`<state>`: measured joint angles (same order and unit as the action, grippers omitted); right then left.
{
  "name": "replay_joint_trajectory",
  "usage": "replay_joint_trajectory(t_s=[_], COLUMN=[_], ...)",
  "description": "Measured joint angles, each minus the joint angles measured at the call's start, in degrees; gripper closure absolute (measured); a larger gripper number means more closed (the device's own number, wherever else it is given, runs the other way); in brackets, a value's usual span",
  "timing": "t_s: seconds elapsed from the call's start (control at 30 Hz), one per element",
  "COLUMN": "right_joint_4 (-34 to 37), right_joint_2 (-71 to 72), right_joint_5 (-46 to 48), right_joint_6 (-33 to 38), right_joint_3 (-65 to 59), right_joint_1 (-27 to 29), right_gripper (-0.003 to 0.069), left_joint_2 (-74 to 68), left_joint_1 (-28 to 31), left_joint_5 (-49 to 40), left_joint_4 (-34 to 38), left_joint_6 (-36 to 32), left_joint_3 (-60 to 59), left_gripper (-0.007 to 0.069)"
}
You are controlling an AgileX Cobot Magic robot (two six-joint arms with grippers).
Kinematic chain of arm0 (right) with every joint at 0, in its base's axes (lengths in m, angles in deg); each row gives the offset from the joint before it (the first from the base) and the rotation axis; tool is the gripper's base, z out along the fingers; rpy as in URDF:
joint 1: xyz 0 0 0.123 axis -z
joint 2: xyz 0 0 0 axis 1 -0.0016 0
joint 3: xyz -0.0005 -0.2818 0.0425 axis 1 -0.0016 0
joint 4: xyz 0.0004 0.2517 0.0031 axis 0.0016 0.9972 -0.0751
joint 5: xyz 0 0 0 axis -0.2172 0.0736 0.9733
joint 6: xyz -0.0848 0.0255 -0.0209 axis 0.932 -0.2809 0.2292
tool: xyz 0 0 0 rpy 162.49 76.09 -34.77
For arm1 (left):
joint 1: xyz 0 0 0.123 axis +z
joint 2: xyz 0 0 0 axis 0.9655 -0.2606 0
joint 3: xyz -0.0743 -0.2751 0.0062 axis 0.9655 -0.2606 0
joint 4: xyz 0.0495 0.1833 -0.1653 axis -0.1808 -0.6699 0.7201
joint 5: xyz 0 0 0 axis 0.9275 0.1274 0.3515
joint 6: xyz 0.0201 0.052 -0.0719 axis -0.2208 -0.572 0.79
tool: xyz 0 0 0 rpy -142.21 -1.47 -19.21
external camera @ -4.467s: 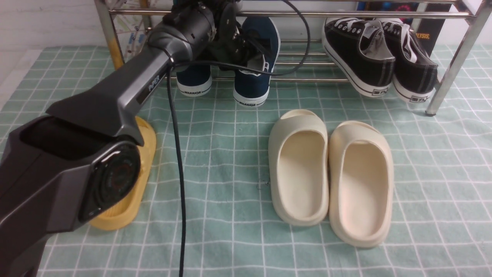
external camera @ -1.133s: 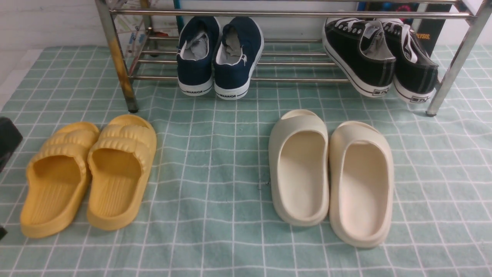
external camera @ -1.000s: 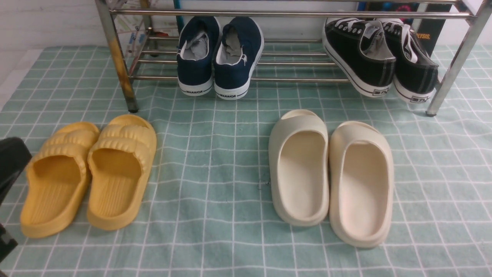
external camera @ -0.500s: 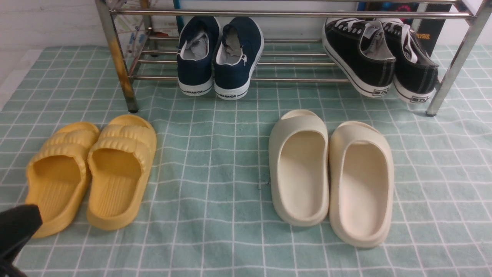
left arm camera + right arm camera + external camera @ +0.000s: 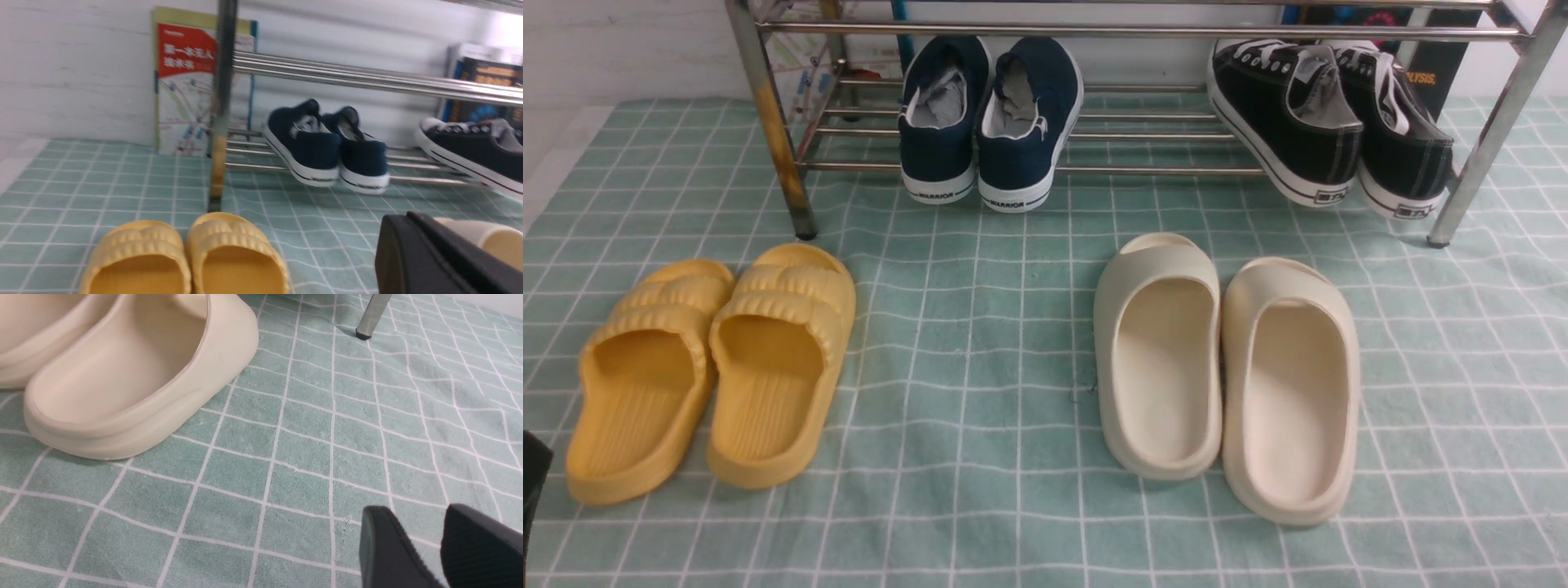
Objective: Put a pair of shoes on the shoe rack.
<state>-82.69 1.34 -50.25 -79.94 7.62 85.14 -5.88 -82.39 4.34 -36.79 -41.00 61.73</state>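
Note:
The pair of shoes, navy slip-ons with white soles, stands side by side on the lower bars of the chrome shoe rack [image 5: 1143, 31], heels toward me: one shoe [image 5: 937, 122] on the left, the other [image 5: 1029, 122] touching it on the right. The left wrist view shows both shoes [image 5: 304, 143] [image 5: 361, 159] tilted on the rack [image 5: 367, 79]. My left gripper [image 5: 404, 218] is shut and empty, well above the cloth, well back from the rack. My right gripper [image 5: 416, 516] is open, empty, hovering over the cloth beside a cream slipper [image 5: 122, 375].
Black lace-up sneakers [image 5: 1286, 114] [image 5: 1396, 122] fill the rack's right end. Yellow slippers [image 5: 645, 376] [image 5: 776, 359] and cream slippers [image 5: 1160, 359] [image 5: 1290, 392] lie on the green checked cloth [image 5: 980, 327]. A booklet [image 5: 184, 81] leans behind the rack's left post [image 5: 772, 131].
The left arm, earlier at the right navy shoe on the rack, has pulled back to the lower left edge. That shoe now sits closer to its mate.

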Motion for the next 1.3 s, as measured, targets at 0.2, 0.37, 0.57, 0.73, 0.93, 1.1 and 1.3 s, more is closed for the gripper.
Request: replay_joint_trajectory(t_s=[0.2, 0.37, 0.57, 0.73, 0.93, 1.1, 1.3], right_joint_4=[0.0, 0.0, -0.04, -0.04, -0.04, -0.04, -0.04], right_joint_2=[0.0, 0.0, 0.0, 0.0, 0.0, 0.0, 0.0], right_joint_5=[0.0, 0.0, 0.0, 0.0, 0.0, 0.0, 0.0], right_joint_6=[0.0, 0.0, 0.0, 0.0, 0.0, 0.0, 0.0], right_joint_3=[0.0, 0.0, 0.0, 0.0, 0.0, 0.0, 0.0], right_joint_1=[0.0, 0.0, 0.0, 0.0, 0.0, 0.0, 0.0], right_gripper=[0.0412, 0.0412, 0.0412, 0.0412, 0.0412, 0.0412, 0.0412], left_joint_2=[0.0, 0.0, 0.0, 0.0, 0.0, 0.0, 0.0], left_joint_1=[6.81, 7.0, 7.0, 7.0, 7.0, 7.0, 7.0], left_joint_5=[-0.97, -14.27, -19.47, -19.58, -19.98, -19.98, -19.98], left_joint_4=[5.12, 5.94, 6.66, 6.77, 6.77, 6.77, 6.77], left_joint_6=[-1.31, -1.25, -1.42, -1.47, -1.47, -1.47, -1.47], left_joint_3=[-5.53, -5.84, -5.85, -5.85, -5.85, -5.85, -5.85], left_gripper=[0.0614, 0.0614, 0.0612, 0.0606, 0.0596, 0.0592, 0.0583])
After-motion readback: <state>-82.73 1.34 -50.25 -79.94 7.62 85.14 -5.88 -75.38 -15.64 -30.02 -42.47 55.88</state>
